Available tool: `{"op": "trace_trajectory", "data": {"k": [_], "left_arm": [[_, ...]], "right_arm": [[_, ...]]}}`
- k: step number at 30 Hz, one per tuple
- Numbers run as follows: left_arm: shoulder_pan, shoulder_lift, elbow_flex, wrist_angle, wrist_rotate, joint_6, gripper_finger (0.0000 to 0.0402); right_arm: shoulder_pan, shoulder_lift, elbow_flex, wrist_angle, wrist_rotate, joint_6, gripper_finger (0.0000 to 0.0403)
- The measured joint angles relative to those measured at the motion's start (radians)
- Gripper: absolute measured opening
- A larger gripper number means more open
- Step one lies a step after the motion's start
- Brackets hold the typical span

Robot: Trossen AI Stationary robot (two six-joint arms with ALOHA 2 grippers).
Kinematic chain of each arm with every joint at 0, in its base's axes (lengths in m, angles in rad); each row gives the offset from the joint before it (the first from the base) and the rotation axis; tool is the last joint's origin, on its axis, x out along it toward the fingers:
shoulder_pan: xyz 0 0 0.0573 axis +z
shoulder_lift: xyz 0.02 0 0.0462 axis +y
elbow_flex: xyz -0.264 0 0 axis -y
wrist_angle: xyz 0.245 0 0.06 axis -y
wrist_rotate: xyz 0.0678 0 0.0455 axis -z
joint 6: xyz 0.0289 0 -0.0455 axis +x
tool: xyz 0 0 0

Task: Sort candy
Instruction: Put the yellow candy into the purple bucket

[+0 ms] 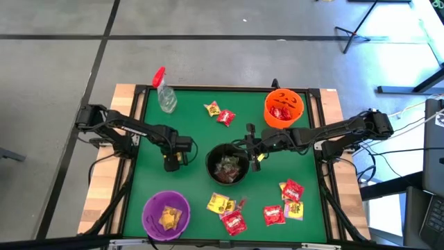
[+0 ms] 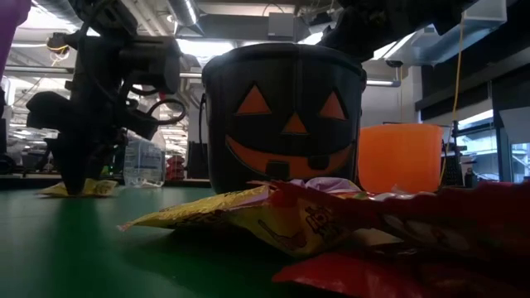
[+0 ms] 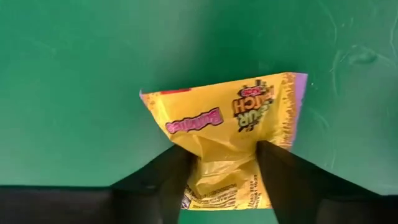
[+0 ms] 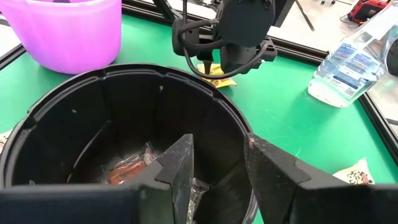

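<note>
My left gripper (image 1: 172, 164) (image 3: 224, 155) points down at the table's left middle, closing on a yellow candy packet (image 3: 230, 121) (image 2: 80, 189). My right gripper (image 1: 252, 148) (image 4: 217, 162) is open at the right rim of the black pumpkin-face bucket (image 1: 227, 165) (image 2: 286, 116). Both fingers hover above the rim. Wrapped candy (image 4: 127, 168) lies at the bucket's bottom. Red candy fills the orange bowl (image 1: 284, 107). Yellow candy sits in the purple bowl (image 1: 166, 214). Loose red and yellow packets (image 1: 234, 222) lie flat near the near edge. My left gripper is closing on the yellow packet between its two fingers (image 3: 171, 177) at one end (image 3: 217, 171), where the wrapper is crumpled. The fingers come from above, pointing down. The packet lies on the green table, and its far end (image 3: 273, 93) spreads flat beyond the fingertips.
A clear spray bottle with a red top (image 1: 165, 94) lies near the far left corner. Two packets (image 1: 219, 112) lie near the far edge. More packets (image 1: 291, 198) are grouped at the near right. Green mat between the left gripper and the purple bowl is bare.
</note>
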Motion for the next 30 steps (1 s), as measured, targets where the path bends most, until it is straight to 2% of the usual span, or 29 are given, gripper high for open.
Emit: {"op": "trace_trajectory", "data": {"k": [6,12,23,30], "left_arm": [[-0.010,0.000,0.000,0.004,-0.002,-0.054,0.0109],[-0.010,0.006,0.056,-0.051,0.007,-0.079,0.0062],[-0.028,0.003,0.288,-0.329,-0.009,-0.087,0.0035],[-0.093,-0.025,0.442,-0.410,-0.007,-0.137,0.0034]], "right_arm": [[0.000,0.000,0.000,0.000,0.000,0.000,0.0142],[0.000,0.000,0.000,0.000,0.000,0.000,0.0142],[0.000,0.000,0.000,0.000,0.020,0.000,0.0142],[0.000,0.000,0.000,0.000,0.043,0.000,0.0142]]}}
